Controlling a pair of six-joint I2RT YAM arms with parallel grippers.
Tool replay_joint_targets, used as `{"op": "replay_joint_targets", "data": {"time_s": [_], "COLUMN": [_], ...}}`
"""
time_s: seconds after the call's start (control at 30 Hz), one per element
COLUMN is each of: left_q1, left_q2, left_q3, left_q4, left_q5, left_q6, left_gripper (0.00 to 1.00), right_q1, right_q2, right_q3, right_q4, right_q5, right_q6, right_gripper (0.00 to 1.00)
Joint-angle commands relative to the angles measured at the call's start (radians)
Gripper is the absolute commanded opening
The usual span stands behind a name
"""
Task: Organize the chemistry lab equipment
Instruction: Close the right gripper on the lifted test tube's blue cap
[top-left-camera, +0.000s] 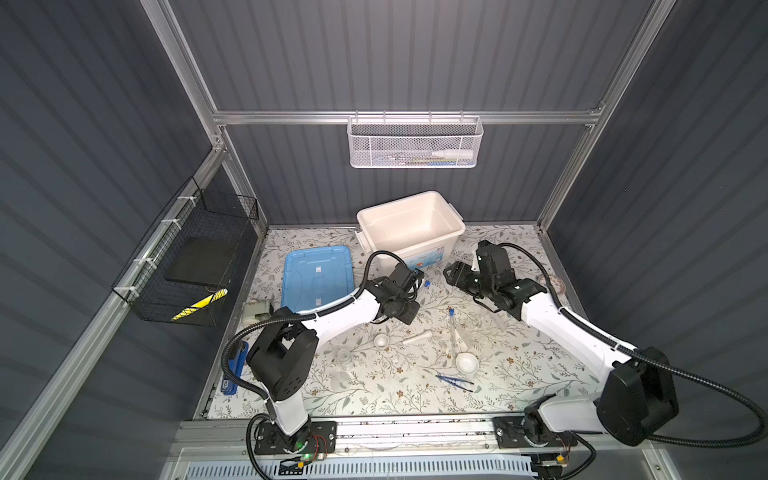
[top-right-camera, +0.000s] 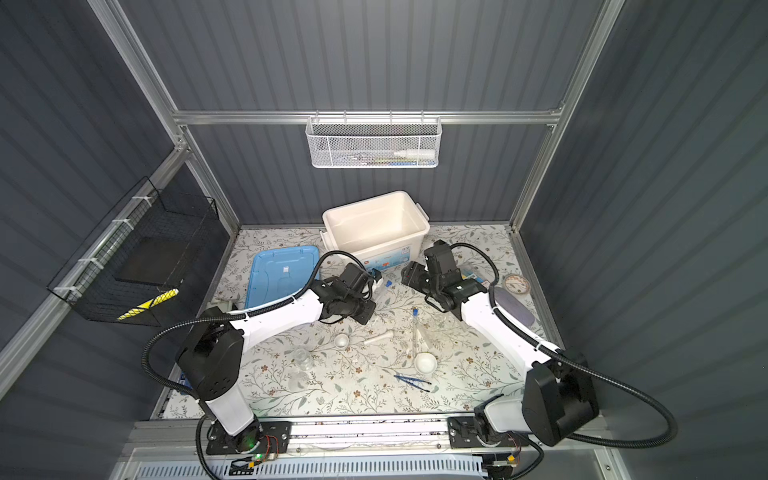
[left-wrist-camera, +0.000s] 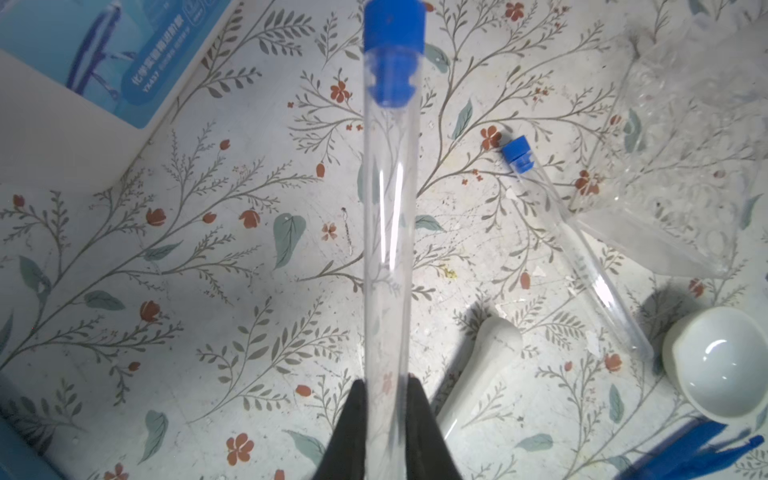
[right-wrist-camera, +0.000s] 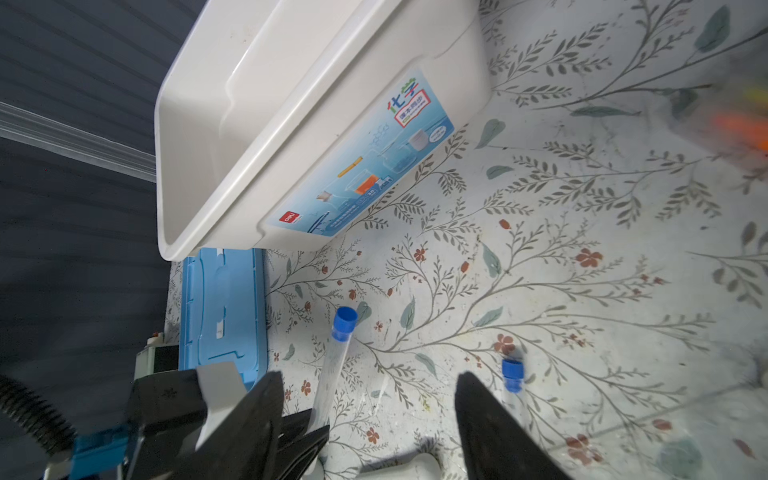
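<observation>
My left gripper (left-wrist-camera: 386, 384) is shut on the lower end of a clear blue-capped tube (left-wrist-camera: 388, 199), held just above the table in front of the white bin (top-left-camera: 415, 249). In both top views its blue cap (top-left-camera: 426, 284) (top-right-camera: 388, 284) pokes out past the gripper. My right gripper (right-wrist-camera: 370, 399) (top-left-camera: 451, 274) is open and empty, facing the held tube (right-wrist-camera: 338, 353). A second tube (top-left-camera: 451, 328) (left-wrist-camera: 582, 257) lies beside the clear rack (left-wrist-camera: 685, 166). Nearer the front lie two white dishes (top-left-camera: 381, 341) (top-left-camera: 466, 363), the pestle (top-left-camera: 417, 336), dark blue tweezers (top-left-camera: 455, 382) and small glassware (top-left-camera: 344, 357).
A blue lid (top-left-camera: 318, 276) lies left of the bin. A stapler (top-left-camera: 235, 370) sits at the left edge, a tape roll (top-left-camera: 555, 284) and a marker pack (top-right-camera: 473, 272) at the right. Wire baskets hang on the back wall (top-left-camera: 415, 141) and the left wall (top-left-camera: 187, 257).
</observation>
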Motion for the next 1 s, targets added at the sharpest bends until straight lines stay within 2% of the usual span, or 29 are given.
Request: {"op": "replay_joint_targets", "data": {"time_s": [0.0, 0.73, 0.97], "left_q1": [-0.006, -0.008, -0.009], "left_q2": [-0.034, -0.117, -0.127], "left_q3": [-0.016, -0.086, -0.102], "left_q4": [0.037, 0.134, 0.155], "left_q5": [0.028, 0.064, 0.07], "left_q6": [-0.005, 0.012, 0.009], "left_gripper": [0.16, 0.16, 0.16], "right_q1": [-0.011, -0.015, -0.014], "right_q2": [0.027, 0.204, 0.231], "right_q3": [0.027, 0.12, 0.128], "right_q4": [0.03, 0.061, 0.087], "right_q5": [-0.077, -0.241, -0.273], "right_q6": [0.033, 0.069, 0.087], "right_gripper": [0.66, 0.57, 0.51]}}
